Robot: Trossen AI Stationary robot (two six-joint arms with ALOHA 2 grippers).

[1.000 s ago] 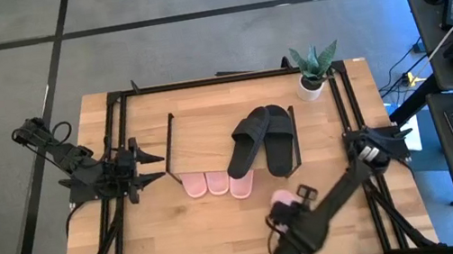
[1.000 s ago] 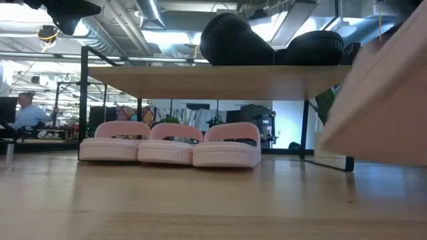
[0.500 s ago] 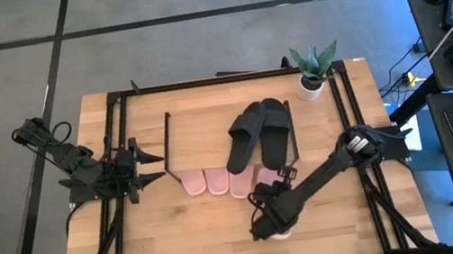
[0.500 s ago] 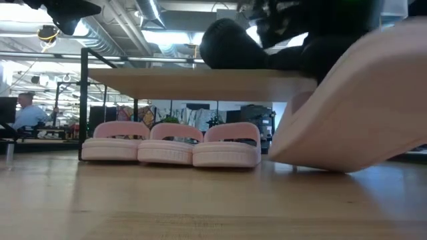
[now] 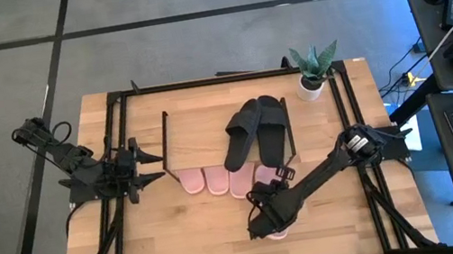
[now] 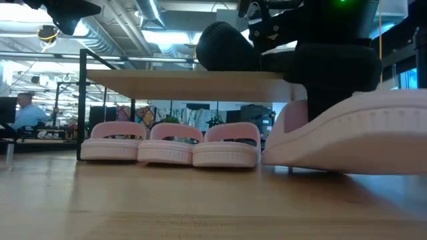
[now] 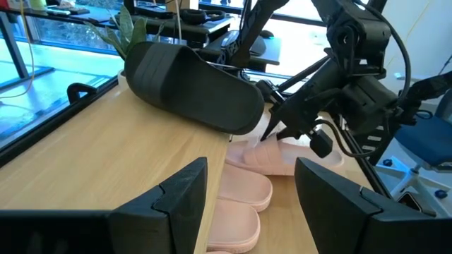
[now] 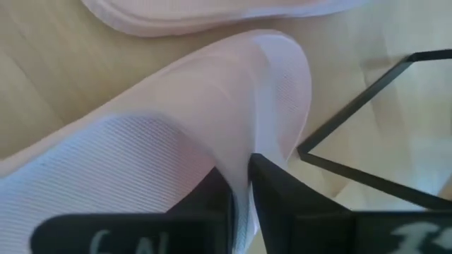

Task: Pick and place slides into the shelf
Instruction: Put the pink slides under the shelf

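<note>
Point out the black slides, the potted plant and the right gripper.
black slides (image 5: 254, 130): high view, strap of one slide.
potted plant (image 5: 312, 88): high view, white pot.
right gripper (image 8: 241, 185): right wrist view, between fingertips.

Black pair (image 5: 255, 132) atop the shelf (image 5: 198, 122); three pink slides (image 5: 217, 181) beneath; a fourth (image 6: 353, 137) in the right gripper by its right leg.

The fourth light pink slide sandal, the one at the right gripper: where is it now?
In the high view, the fourth light pink slide sandal is held just over the wooden tabletop, right of the three pink slides under the small wooden shelf, with the right gripper at its strap.
</note>
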